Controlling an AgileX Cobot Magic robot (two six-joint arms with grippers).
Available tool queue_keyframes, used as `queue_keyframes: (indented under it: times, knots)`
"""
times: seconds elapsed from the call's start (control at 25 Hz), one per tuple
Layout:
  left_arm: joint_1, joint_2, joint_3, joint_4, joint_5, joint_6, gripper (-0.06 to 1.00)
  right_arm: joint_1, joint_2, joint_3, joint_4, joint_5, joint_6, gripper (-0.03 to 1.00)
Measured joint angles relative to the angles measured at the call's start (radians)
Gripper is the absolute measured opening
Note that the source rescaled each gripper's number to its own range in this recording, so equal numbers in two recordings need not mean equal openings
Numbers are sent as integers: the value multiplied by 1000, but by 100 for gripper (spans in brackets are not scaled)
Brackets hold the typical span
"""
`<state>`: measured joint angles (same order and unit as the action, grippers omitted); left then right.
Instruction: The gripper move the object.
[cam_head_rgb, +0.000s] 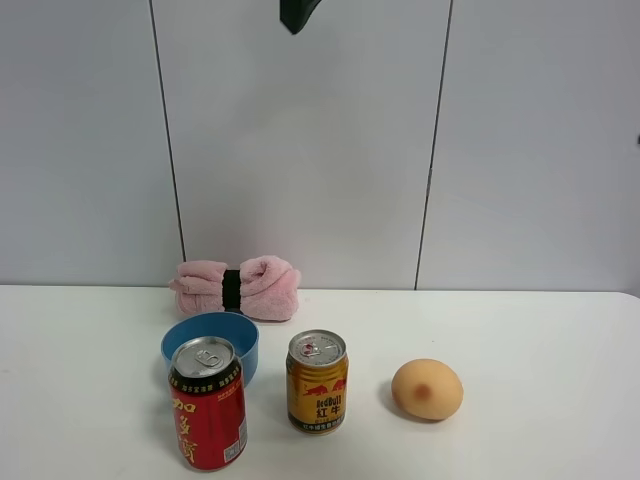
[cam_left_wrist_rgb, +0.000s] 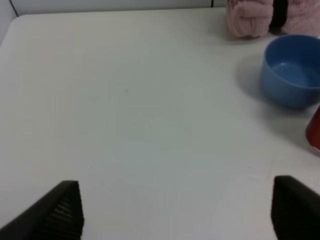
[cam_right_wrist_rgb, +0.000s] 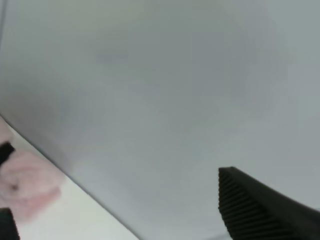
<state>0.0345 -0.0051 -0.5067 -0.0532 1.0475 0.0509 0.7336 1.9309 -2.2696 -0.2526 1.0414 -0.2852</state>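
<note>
The pink rolled towel (cam_head_rgb: 235, 288) with a black band lies at the back of the white table against the wall. It also shows in the left wrist view (cam_left_wrist_rgb: 250, 19) and, blurred, in the right wrist view (cam_right_wrist_rgb: 27, 185). My left gripper (cam_left_wrist_rgb: 175, 215) is open and empty, well above bare table to the left of the towel, and is out of the exterior view. My right gripper (cam_right_wrist_rgb: 117, 225) is high up near the wall, well above the towel, with its fingers apart and nothing in them. Only a dark tip (cam_head_rgb: 297, 12) of it shows in the exterior view.
A blue bowl (cam_head_rgb: 212, 338) stands just in front of the towel and also shows in the left wrist view (cam_left_wrist_rgb: 292, 70). A red can (cam_head_rgb: 208, 415) stands in front of the bowl. A gold can (cam_head_rgb: 317, 381) and an orange-tan egg-shaped ball (cam_head_rgb: 427, 389) stand to the right.
</note>
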Motion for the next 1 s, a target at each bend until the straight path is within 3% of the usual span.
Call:
queue_keyframes:
  times: [0.16, 0.32, 0.72, 1.0]
  knots:
    - [0, 0, 0, 0, 0, 0, 100, 0, -80, 17, -52, 80, 7, 66]
    - [0, 0, 0, 0, 0, 0, 100, 0, -168, 156, -120, 85, 38, 66]
    - [0, 0, 0, 0, 0, 0, 100, 0, -457, 732, -132, -171, 267, 66]
    - [0, 0, 0, 0, 0, 0, 100, 0, -697, 1087, -152, -195, 423, 66]
